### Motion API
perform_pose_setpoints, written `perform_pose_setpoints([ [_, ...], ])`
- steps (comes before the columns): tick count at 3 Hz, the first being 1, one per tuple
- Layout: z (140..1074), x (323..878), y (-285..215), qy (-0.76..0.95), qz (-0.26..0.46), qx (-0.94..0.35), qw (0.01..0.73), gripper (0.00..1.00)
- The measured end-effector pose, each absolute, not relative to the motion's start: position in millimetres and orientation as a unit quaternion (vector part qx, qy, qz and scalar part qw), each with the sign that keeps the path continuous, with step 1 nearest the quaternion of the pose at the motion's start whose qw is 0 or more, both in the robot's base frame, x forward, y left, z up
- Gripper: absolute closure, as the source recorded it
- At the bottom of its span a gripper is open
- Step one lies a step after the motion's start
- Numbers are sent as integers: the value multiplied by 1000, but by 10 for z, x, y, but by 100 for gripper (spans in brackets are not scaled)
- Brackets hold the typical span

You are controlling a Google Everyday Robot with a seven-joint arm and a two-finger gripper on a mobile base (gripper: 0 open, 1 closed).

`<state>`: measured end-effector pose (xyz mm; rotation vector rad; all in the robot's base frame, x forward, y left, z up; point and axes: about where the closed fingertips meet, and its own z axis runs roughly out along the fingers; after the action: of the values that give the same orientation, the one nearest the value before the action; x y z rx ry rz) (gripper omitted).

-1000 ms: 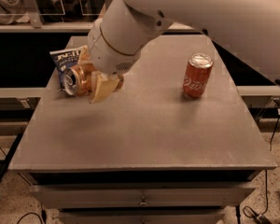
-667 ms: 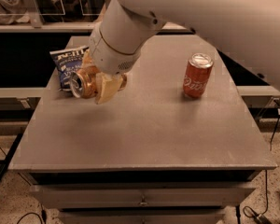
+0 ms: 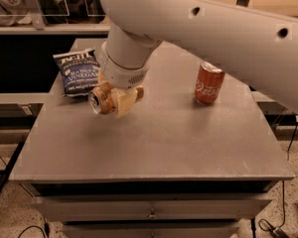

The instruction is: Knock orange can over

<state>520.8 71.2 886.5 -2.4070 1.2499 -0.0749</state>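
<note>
The orange can (image 3: pixel 101 100), pale golden-orange with a silver top, is held sideways above the left middle of the grey table (image 3: pixel 154 143), its top facing the front left. My gripper (image 3: pixel 123 102) hangs from the big white arm and is closed around the can's middle, holding it. The gripper hides the can's middle.
A deeper red-orange can (image 3: pixel 208 83) with white script stands upright at the right back of the table. A blue chip bag (image 3: pixel 79 72) lies at the left back, just behind the held can. The table's left edge is close to the can.
The gripper and the orange can have moved together toward the front and a little right, away from the chip bag. The red-orange can has not moved.
</note>
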Motion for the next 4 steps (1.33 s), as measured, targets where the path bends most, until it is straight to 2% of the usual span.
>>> perform_pose_setpoints([
  [1, 8679, 5261, 597, 460, -48, -868, 179, 100],
  [2, 8568, 5296, 537, 467, -55, -869, 154, 82],
  [4, 8481, 5304, 570, 465, -51, -875, 128, 36],
])
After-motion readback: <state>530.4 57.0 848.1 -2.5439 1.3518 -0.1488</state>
